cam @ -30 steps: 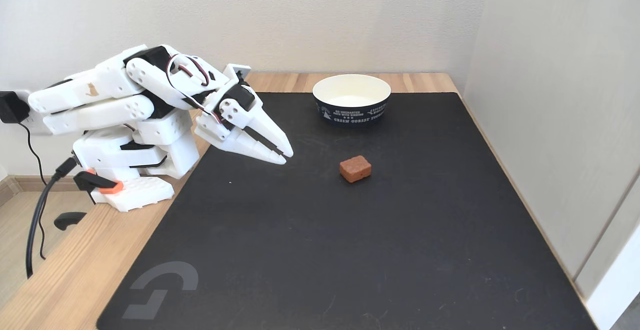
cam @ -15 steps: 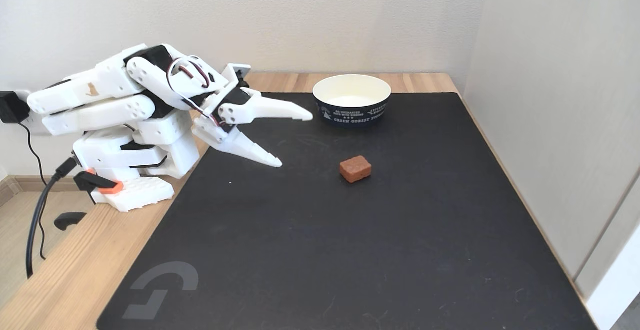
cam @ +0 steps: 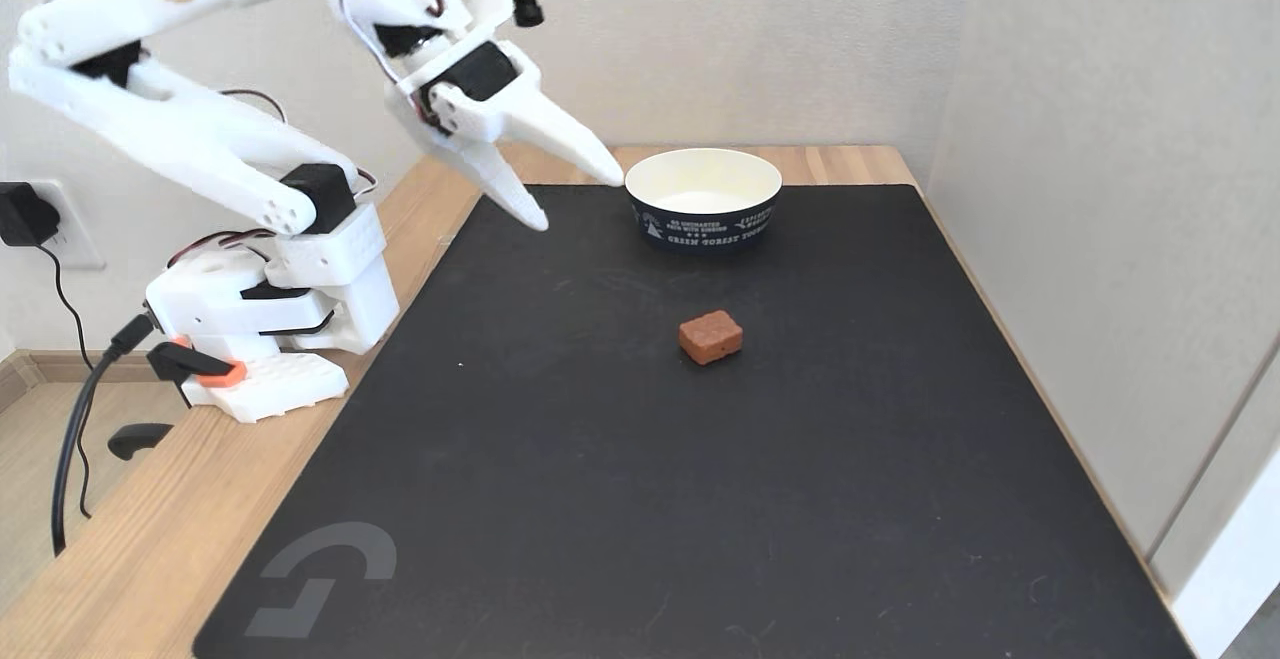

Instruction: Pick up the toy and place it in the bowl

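We're seeing the gripper [cam: 583,202] hanging in the air above the black mat [cam: 700,499], its 2 fingers spread apart and gripping nothing. The upper fingertip is sitting just left of the bowl [cam: 703,201] rim in the fixed view. The toy [cam: 711,337] is lying flat on the mat (reddish-brown block), in front of the bowl, well apart from the gripper.

We note the toy [cam: 711,337], a small reddish-brown block with rounded edges and a rough matte face, lying flat in front of the bowl [cam: 703,199], well apart from it. The bowl stands upright, cream-white inside and at the rim, dark navy outside with white lettering.
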You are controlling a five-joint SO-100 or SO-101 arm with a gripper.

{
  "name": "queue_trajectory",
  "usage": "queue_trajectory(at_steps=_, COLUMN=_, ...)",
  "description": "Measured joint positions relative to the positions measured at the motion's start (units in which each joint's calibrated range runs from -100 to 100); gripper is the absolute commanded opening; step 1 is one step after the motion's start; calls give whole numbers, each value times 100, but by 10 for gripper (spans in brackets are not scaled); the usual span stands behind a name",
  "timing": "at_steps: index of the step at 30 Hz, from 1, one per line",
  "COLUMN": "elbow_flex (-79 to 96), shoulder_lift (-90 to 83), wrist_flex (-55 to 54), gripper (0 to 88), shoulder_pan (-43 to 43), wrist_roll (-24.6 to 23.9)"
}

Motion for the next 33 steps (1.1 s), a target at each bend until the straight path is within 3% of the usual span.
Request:
queue_trajectory(at_steps=5, elbow_flex=-1842, shoulder_lift=2373, wrist_flex=523, gripper=423, shoulder_pan=-17, wrist_roll=-638)
queue_trajectory(at_steps=11, elbow_flex=-3533, shoulder_lift=4555, wrist_flex=591, gripper=421, shoulder_pan=-166, wrist_roll=-782)
queue_trajectory(at_steps=15, elbow_flex=-4743, shoulder_lift=5920, wrist_flex=616, gripper=421, shoulder_pan=-183, wrist_roll=-1148)
queue_trajectory(at_steps=24, elbow_flex=-6330, shoulder_lift=7735, wrist_flex=540, gripper=420, shoulder_pan=-574, wrist_roll=-1467)
queue_trajectory(at_steps=33, elbow_flex=-6632, shoulder_lift=8301, wrist_flex=397, gripper=420, shoulder_pan=-1007, wrist_roll=-1647)
